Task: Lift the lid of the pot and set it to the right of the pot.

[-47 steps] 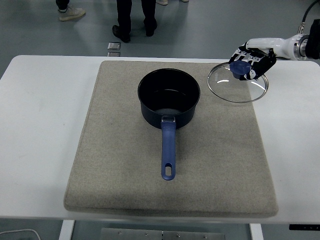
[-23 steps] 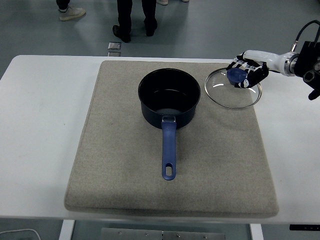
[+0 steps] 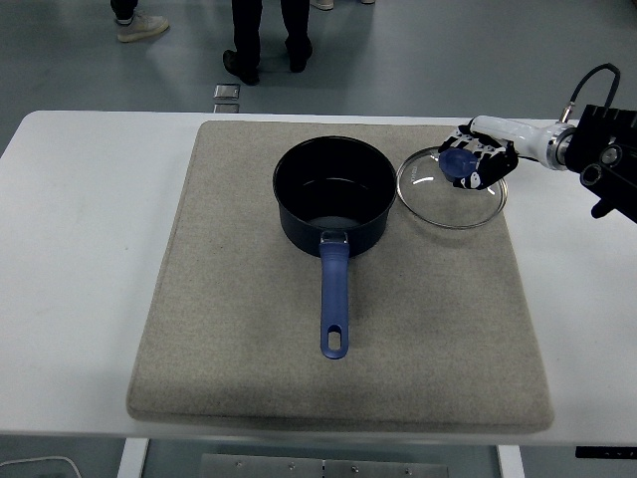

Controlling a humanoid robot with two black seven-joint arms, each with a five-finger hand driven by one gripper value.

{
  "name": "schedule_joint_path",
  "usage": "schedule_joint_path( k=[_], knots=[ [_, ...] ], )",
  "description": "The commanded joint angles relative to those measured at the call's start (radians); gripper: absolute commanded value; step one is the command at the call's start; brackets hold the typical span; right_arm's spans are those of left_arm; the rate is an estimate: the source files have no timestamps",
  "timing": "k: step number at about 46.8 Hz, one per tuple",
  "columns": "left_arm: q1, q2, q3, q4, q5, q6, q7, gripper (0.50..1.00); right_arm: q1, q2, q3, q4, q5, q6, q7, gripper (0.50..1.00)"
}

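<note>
A dark blue pot [image 3: 335, 194] with a long blue handle [image 3: 334, 299] stands open on the grey mat [image 3: 338, 349], its handle pointing toward the near edge. The glass lid [image 3: 450, 194] with a blue knob [image 3: 457, 163] is just right of the pot, low over the mat and tilted; I cannot tell whether its rim touches the mat. My right hand [image 3: 476, 157] comes in from the right edge and is shut on the lid's knob. My left hand is out of view.
The mat covers most of the white table [image 3: 70, 249]. People's legs and shoes [image 3: 264, 35] show on the floor beyond the far edge. A small metal plate [image 3: 228, 93] lies on the floor there.
My right hand has carried the lid leftward and slightly down, closer to the pot's right side. The pot has not moved.
</note>
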Motion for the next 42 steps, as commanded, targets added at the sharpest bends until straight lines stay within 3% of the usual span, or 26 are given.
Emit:
schedule_joint_path(
  k=[1,5,9,17,32,42],
  knots=[
    [0.000,0.000,-0.001,0.000,0.000,0.000,0.000,1.000,-0.001,0.000,0.000,0.000,0.000,-0.002,0.000,0.661],
    [0.000,0.000,-0.001,-0.001,0.000,0.000,0.000,1.000,-0.003,0.000,0.000,0.000,0.005,-0.022,0.001,0.833],
    [0.000,0.000,-0.001,-0.001,0.000,0.000,0.000,1.000,-0.001,0.000,-0.002,0.000,0.023,-0.027,0.001,0.901],
    [0.000,0.000,0.001,0.000,0.000,0.000,0.000,1.000,0.003,-0.004,0.000,0.002,0.049,-0.005,0.003,0.930],
    [0.000,0.000,-0.001,-0.001,0.000,0.000,0.000,1.000,0.015,-0.017,0.093,0.003,0.129,0.122,0.006,0.930],
    [0.000,0.000,-0.001,-0.001,0.000,0.000,0.000,1.000,0.015,-0.017,0.098,0.002,0.385,0.075,0.008,0.930]
  ],
)
